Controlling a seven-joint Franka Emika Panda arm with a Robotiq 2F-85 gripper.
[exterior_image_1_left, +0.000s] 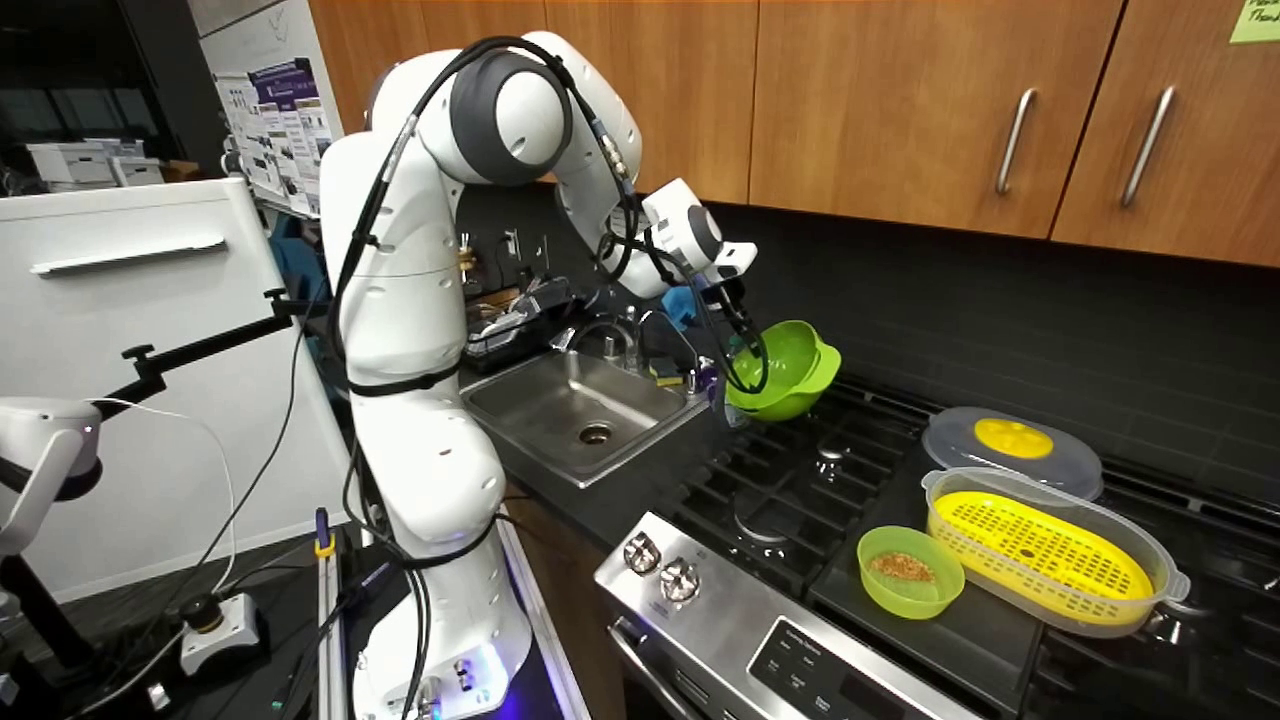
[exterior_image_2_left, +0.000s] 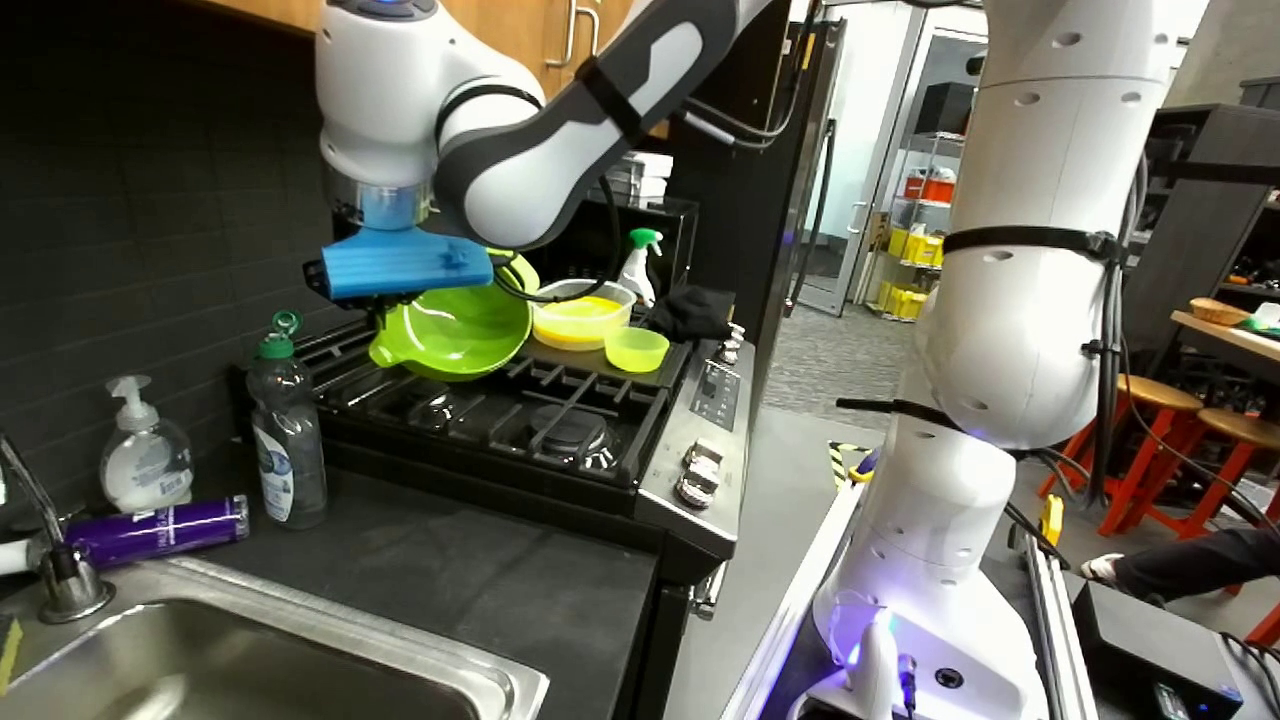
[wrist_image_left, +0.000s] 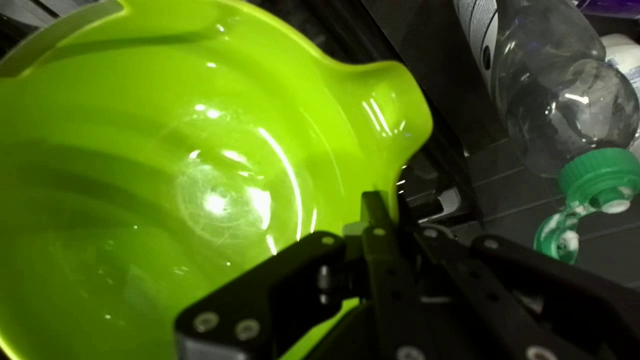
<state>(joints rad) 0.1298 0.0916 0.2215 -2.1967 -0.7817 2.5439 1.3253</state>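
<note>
"Standing farthest left on the bench, in an exterior view, there's what?"

"A clear pump bottle, with a purple bottle lying in front of it, beside the sink. Just right of those, a dish-soap bottle, upright."

"And next along?"

"The large green bowl, tipped well over, at the back of the stove. Whether it touches the stove I can't tell."

"How do the jaws stand?"

"Drawn nearly together, with the bowl's rim pinched between them beside a flared lip; the wrist view shows it."

"Farther right?"

"An oblong clear container with a yellow insert, then a small green bowl near it. In an exterior view, brown grains lie inside that bowl. A spray bottle stands behind."
</note>
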